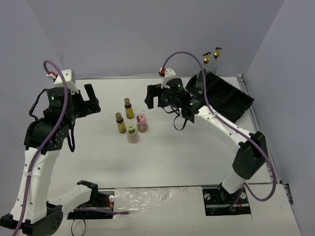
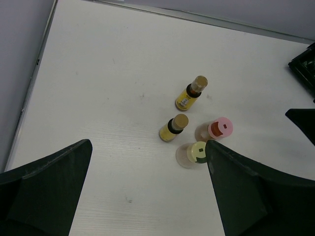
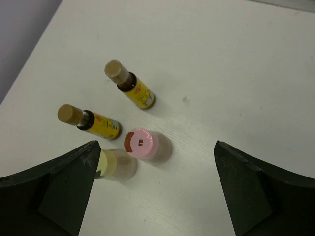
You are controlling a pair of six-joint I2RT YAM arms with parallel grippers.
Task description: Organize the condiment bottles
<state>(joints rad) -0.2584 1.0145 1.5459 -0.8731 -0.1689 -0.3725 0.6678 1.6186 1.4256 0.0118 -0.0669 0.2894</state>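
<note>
Four small condiment bottles stand grouped mid-table: two amber brown-capped bottles (image 1: 129, 108) (image 1: 120, 123), a pink-capped bottle (image 1: 142, 123) and a cream-capped bottle (image 1: 132, 133). Two taller clear bottles with gold-black spouts (image 1: 207, 57) (image 1: 217, 51) stand at the back right, in the tray. My left gripper (image 1: 92, 101) is open and empty, left of the group. My right gripper (image 1: 150, 97) is open and empty, above and right of the group. The left wrist view shows the amber bottles (image 2: 191, 92) (image 2: 174, 128), the pink cap (image 2: 220, 129) and the cream cap (image 2: 196, 152). The right wrist view shows the pink cap (image 3: 142, 143) between the fingers.
A black compartmented tray (image 1: 224, 96) sits tilted at the back right, behind the right arm; its corner shows in the left wrist view (image 2: 305, 64). Grey walls close in the table at the back and on both sides.
</note>
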